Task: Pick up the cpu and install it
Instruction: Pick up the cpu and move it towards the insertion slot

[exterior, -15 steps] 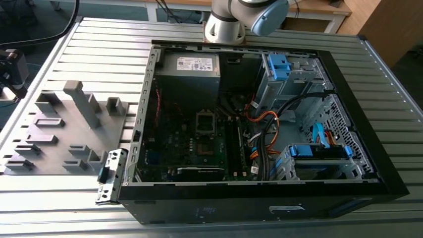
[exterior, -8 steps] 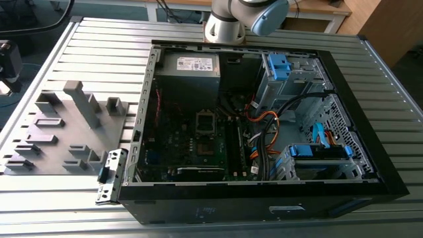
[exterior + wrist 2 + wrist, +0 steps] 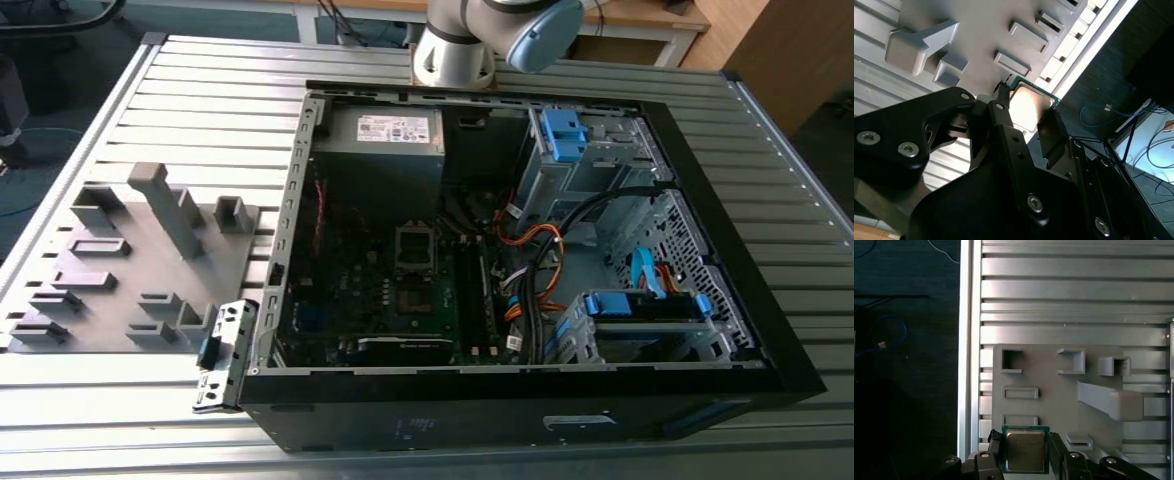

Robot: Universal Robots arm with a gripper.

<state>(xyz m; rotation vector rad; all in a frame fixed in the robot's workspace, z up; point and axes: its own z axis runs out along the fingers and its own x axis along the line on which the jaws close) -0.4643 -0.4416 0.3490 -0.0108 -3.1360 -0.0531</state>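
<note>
Far left in the exterior view: a ribbed aluminium table carrying a flat grey plastic tray with raised blocks and open pockets. Above that tray in both wrist views, a black two-fingered end effector, pressed in on a small flat square cpu with a dull silvery metal top and a green rim, black fingers set against two opposite edges. Looks raised clear of the tray rather than resting in a pocket, hanging over the tray's border close to the table's edge. Moving right in the exterior view: an open black computer case lying on its side, a dark motherboard on its floor, and a rectangular metal-framed socket near the board's middle, apparently without a silvery chip in it, though too small to tell for sure. Further right inside the case, grey drive cages with blue clips and bundled cables. At the far side, the pale base of the robot arm. Pick-up judged done; install not yet done, with the chip over the tray and well apart from the socket.
</note>
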